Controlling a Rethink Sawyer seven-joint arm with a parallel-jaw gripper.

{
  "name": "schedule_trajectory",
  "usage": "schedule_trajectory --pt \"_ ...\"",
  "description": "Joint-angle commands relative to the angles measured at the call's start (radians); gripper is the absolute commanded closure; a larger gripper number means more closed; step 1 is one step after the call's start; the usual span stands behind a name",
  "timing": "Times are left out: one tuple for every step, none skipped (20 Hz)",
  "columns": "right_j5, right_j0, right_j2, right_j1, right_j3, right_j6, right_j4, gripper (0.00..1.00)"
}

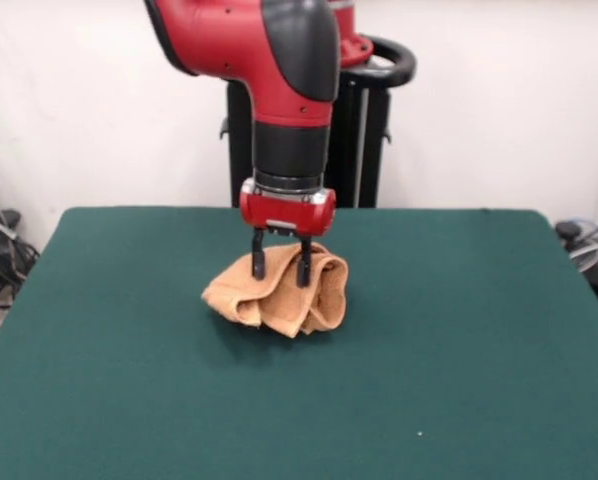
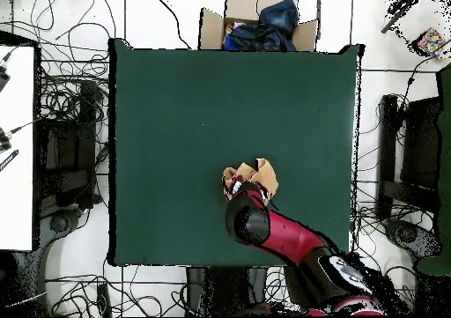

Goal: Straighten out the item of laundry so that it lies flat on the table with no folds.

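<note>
The item of laundry is a light orange-tan towel, bunched into a crumpled heap with several folds a little behind the middle of the green table. My gripper points straight down onto the top of the heap. Its two black fingers stand apart, with a ridge of cloth between them. In the overhead view the towel shows as a small lump just beyond the red arm, which hides the gripper itself.
The black pedestal stands behind the table's far edge. An open cardboard box with dark cloth sits past the table's far side in the overhead view. Cables lie on the floor around the table.
</note>
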Motion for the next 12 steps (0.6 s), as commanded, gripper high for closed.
schedule_trajectory --pt "0.126 0.082 -0.058 0.023 0.051 0.228 0.084 0.0" --pt "0.121 0.09 -0.068 0.033 0.044 0.229 0.091 0.0" --pt "0.107 0.086 -0.064 0.049 0.042 0.232 0.09 0.0" --pt "0.09 0.084 -0.061 0.061 0.041 0.236 0.09 0.0" --pt "0.074 0.082 -0.059 0.074 0.039 0.24 0.089 0.0" --pt "0.066 0.083 -0.06 0.083 0.034 0.24 0.09 0.0" --pt "0.058 0.084 -0.06 0.092 0.028 0.24 0.09 0.0" --pt "0.053 0.083 -0.059 0.093 0.025 0.234 0.085 0.0" --pt "0.047 0.083 -0.058 0.094 0.022 0.227 0.08 0.0" --pt "0.035 0.079 -0.052 0.093 0.022 0.225 0.071 0.0" --pt "0.023 0.075 -0.047 0.093 0.023 0.222 0.061 0.0" --pt "0.011 0.071 -0.041 0.093 0.024 0.22 0.051 1.0"
